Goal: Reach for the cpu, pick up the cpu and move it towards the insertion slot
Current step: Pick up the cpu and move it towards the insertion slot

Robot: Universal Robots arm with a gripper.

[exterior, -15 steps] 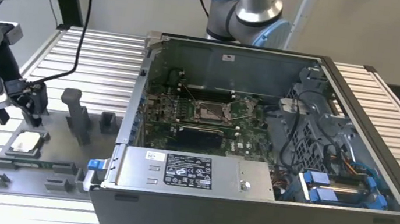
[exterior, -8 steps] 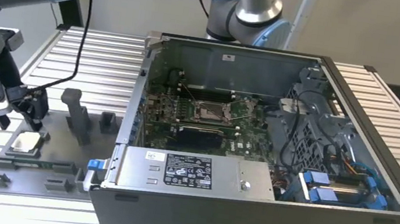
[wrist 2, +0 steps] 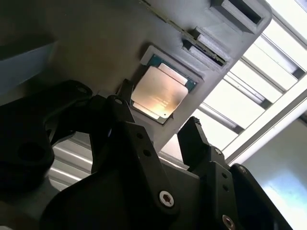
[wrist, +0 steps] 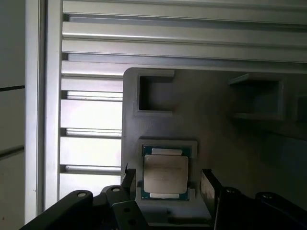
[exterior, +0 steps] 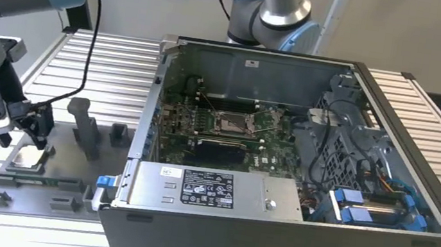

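The cpu (exterior: 26,158), a pale silver square chip, lies flat in a recess of the grey fixture plate (exterior: 56,188) at the exterior view's left. My gripper (exterior: 23,141) hangs just above it, open. In both wrist views the cpu (wrist 2: 158,93) (wrist: 165,175) sits between my two black fingers (wrist 2: 194,132) (wrist: 207,184), with a small gap on each side. The gripper (wrist 2: 159,108) (wrist: 168,182) holds nothing. The insertion slot (exterior: 233,123), a silver-framed socket with a dark centre, sits on the motherboard inside the open computer case.
The open computer case (exterior: 291,237) stands to the exterior view's right of the fixture plate, its near wall high. Upright grey fixture blocks (exterior: 86,127) rise beside my gripper. A second arm (exterior: 271,14) stands behind the case. All rests on a slatted metal table (exterior: 108,62).
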